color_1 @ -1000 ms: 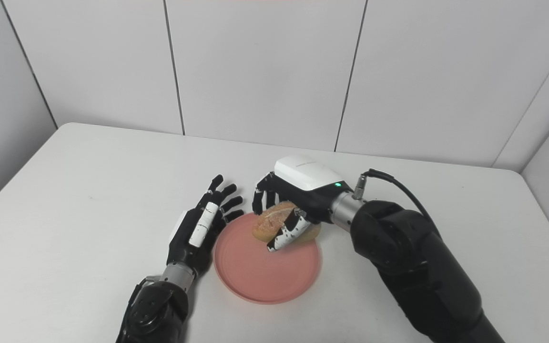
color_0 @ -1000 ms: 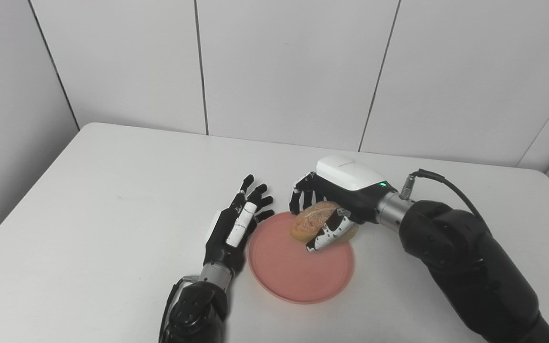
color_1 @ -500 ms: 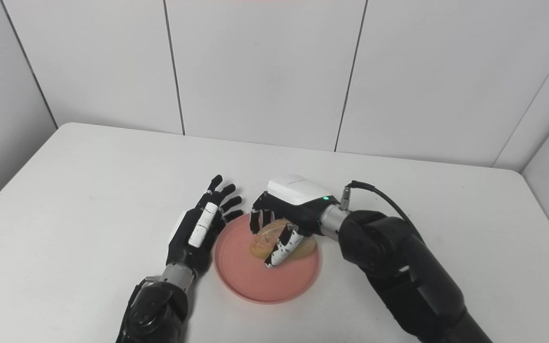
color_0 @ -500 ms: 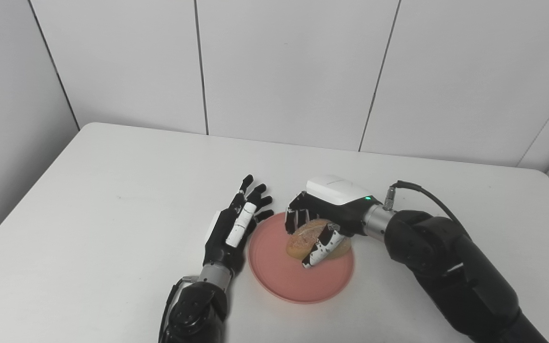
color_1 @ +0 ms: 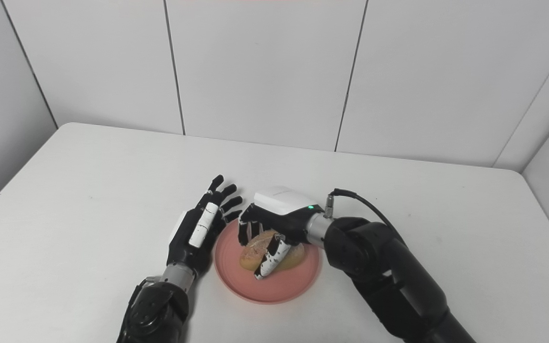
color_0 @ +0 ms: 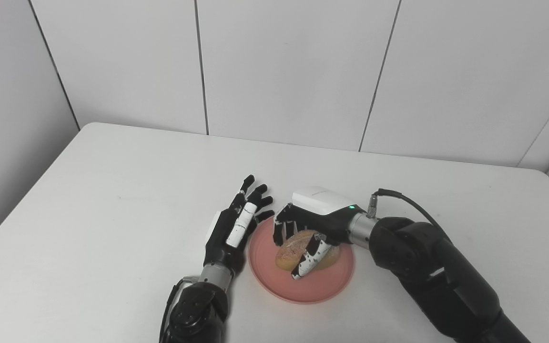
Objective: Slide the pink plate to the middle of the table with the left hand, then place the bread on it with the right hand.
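Observation:
The pink plate (color_0: 324,286) lies on the white table near its front middle. A golden-brown bread roll (color_0: 289,250) rests on or just above the plate's middle. My right hand (color_0: 313,226) is shut on the bread from above, fingers on its far side and thumb on its near side. My left hand (color_0: 236,228) lies open on the table, fingers spread, right beside the plate's left rim. The same scene shows in the right eye view, with the bread (color_1: 251,252) on the plate (color_1: 286,288).
The white table (color_0: 112,200) has bare surface to the left, right and behind. Grey panelled walls (color_0: 279,66) close off the back and both sides. My right forearm (color_0: 427,267) crosses the front right of the table.
My right hand has carried the bread leftward and down, from over the plate's far right rim to its middle. The left hand has not moved.

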`<control>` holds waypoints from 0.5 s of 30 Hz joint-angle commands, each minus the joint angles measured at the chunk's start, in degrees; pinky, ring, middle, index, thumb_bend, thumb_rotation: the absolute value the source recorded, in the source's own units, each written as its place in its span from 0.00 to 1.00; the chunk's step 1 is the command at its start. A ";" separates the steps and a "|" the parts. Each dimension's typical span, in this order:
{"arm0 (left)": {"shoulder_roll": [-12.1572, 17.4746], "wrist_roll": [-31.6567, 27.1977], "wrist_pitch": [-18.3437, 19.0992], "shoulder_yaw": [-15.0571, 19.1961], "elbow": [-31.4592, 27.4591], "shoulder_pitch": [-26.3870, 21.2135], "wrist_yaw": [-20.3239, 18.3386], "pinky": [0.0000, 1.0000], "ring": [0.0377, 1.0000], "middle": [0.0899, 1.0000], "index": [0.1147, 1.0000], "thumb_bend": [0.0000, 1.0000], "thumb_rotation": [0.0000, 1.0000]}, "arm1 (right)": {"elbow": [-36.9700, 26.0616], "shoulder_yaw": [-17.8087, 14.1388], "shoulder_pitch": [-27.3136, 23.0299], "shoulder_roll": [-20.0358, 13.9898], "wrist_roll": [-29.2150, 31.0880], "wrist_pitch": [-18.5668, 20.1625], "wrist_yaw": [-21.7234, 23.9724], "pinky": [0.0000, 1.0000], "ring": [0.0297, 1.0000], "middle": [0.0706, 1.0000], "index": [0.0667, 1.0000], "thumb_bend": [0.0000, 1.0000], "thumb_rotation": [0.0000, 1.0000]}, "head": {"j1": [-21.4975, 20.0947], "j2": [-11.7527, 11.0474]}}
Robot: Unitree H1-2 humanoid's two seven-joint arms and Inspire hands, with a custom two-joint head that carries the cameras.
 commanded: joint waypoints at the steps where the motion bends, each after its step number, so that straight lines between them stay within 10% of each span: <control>1: -0.66 -0.33 1.23 -0.07 0.20 0.20 0.22 0.78 0.87 0.89 0.93 0.89 0.71 | -1.03 -0.72 -2.04 0.22 1.07 -2.16 -0.36 0.33 0.38 0.43 0.46 0.53 0.00 | 0.08 0.09; 8: -0.71 -0.80 1.25 0.17 0.09 0.16 0.06 0.78 0.87 0.89 0.93 0.90 0.70 | -3.06 0.31 -1.76 -0.35 -1.34 -0.60 0.16 0.41 0.47 0.53 0.45 0.53 0.09 | 0.10 0.35; 11: -0.61 -1.04 0.79 0.28 0.35 0.13 -0.25 0.77 0.87 0.89 0.93 0.92 0.71 | -4.12 0.37 -1.47 -0.67 -3.06 0.11 0.66 0.45 0.53 0.60 0.61 0.90 0.27 | -0.04 0.25; 15: -0.48 -0.97 0.50 0.34 0.41 0.12 -0.40 0.75 0.86 0.88 0.92 0.92 0.71 | -4.94 0.12 -0.99 -1.12 -4.50 -0.21 0.91 0.54 0.62 0.68 0.67 0.99 0.35 | -0.16 0.33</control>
